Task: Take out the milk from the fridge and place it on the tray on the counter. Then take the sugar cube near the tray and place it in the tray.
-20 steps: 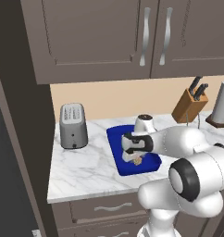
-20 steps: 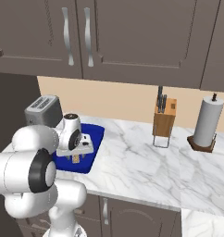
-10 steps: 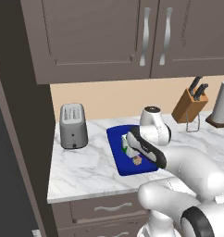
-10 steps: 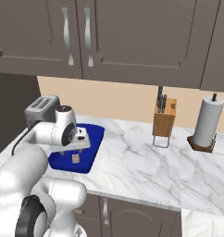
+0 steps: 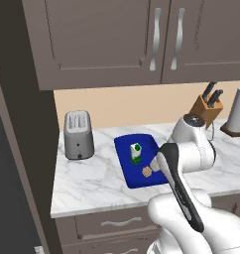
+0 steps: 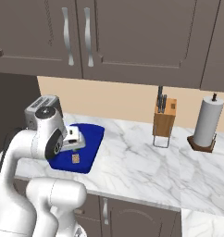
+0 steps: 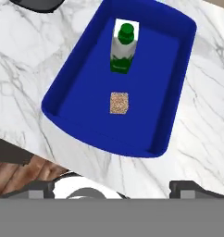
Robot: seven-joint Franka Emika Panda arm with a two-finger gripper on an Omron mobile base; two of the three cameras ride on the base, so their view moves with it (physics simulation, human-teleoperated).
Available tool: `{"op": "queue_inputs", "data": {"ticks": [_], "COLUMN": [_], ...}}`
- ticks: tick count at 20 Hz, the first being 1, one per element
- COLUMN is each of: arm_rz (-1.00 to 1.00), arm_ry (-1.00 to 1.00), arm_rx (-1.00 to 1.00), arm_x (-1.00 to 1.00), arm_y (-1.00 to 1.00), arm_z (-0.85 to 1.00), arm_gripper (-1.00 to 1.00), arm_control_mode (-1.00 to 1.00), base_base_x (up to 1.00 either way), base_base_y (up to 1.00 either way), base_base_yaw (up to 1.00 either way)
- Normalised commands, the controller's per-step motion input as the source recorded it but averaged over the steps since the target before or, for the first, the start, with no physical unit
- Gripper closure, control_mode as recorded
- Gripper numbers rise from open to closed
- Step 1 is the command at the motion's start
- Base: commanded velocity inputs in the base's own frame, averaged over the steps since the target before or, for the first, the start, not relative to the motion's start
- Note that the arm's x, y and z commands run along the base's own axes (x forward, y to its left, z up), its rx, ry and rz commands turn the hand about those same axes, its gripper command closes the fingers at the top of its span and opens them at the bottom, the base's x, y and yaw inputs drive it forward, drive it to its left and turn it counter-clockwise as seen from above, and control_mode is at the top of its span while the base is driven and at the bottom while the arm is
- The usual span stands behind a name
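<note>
On the counter: you see the tray.
Milk: upright inside the tray, toward its far end.
Sugar cube: inside the tray, near the milk, apart from it.
Gripper: above the tray, fingers spread wide, holding nothing.

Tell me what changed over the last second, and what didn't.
The gripper let go of the milk and rose away from the tray, its jaws now open and empty. The arm swung up and back. The cube stayed lying on the tray floor, apart from the milk, which stayed upright. Toaster, knife block and paper towel roll did not move.
</note>
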Motion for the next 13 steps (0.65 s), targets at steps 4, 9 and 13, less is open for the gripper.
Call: {"op": "queue_inputs", "data": {"ticks": [4, 9, 13], "arm_rz": [-0.06, -0.11, -0.14], "arm_ry": [-0.11, -0.01, -0.07], "arm_rx": [0.08, 0.13, 0.06], "arm_x": [-0.89, -0.94, -1.0], "arm_y": [-0.34, -0.25, -0.13], "arm_z": [1.0, 0.99, 0.96], "arm_gripper": [-1.0, -1.0, -1.0], "arm_control_mode": [-1.0, -1.0, -1.0], "base_base_x": [0.0, 0.0, 0.0], "base_base_y": [0.0, 0.0, 0.0], "base_base_yaw": [0.0, 0.0, 0.0]}}
